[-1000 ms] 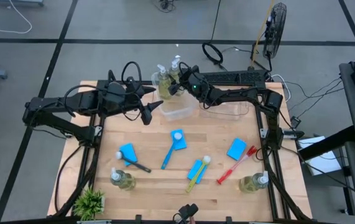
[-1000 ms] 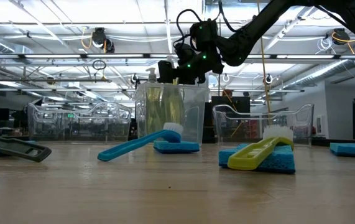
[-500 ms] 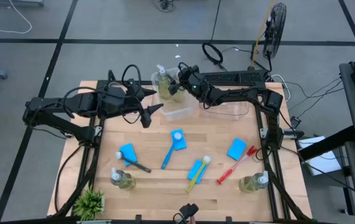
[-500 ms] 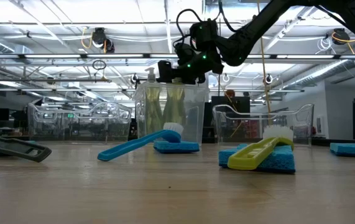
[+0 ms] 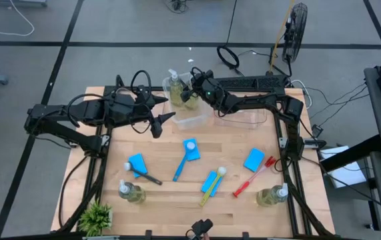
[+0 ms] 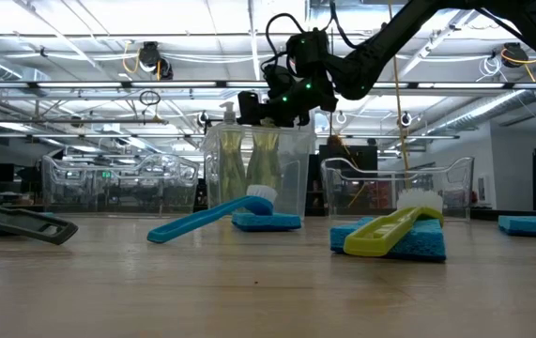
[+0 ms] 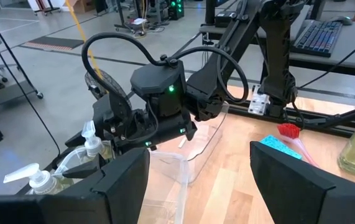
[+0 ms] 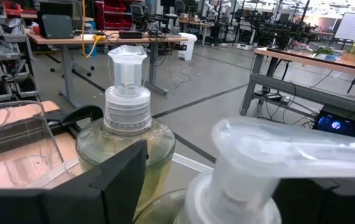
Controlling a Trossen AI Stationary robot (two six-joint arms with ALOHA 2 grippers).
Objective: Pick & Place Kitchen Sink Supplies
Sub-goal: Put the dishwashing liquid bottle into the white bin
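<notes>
Two pump bottles (image 5: pixel 175 88) already stand upright side by side in a tall clear bin (image 6: pixel 291 183) at the far edge of the table (image 5: pixel 163 203), which suggests that this bin is where the soap belongs. To the left of it the left pincer (image 5: pixel 158 115) hangs above the wood with its jaws well apart and nothing between them. It points toward the bin, probably waiting out of the way for the other arm to finish. The right pincer (image 5: pixel 191 89) reaches in from the right and sits directly over the bottles. Its wrist view shows one pump head (image 8: pixel 289 152) right in front of it and the other bottle (image 8: pixel 126 124) just beyond. Its jaws are open, not clamped on that pump. The task seems only partly done. Nearer the front, from left to right, lie a third bottle (image 5: pixel 130 193), a blue sponge (image 5: pixel 137 162) with the black brush (image 5: pixel 149 177), the blue brush (image 5: pixel 181 167), the yellow-green brush (image 5: pixel 211 185), the red brush (image 5: pixel 250 180) and a fourth bottle (image 5: pixel 271 196).
</notes>
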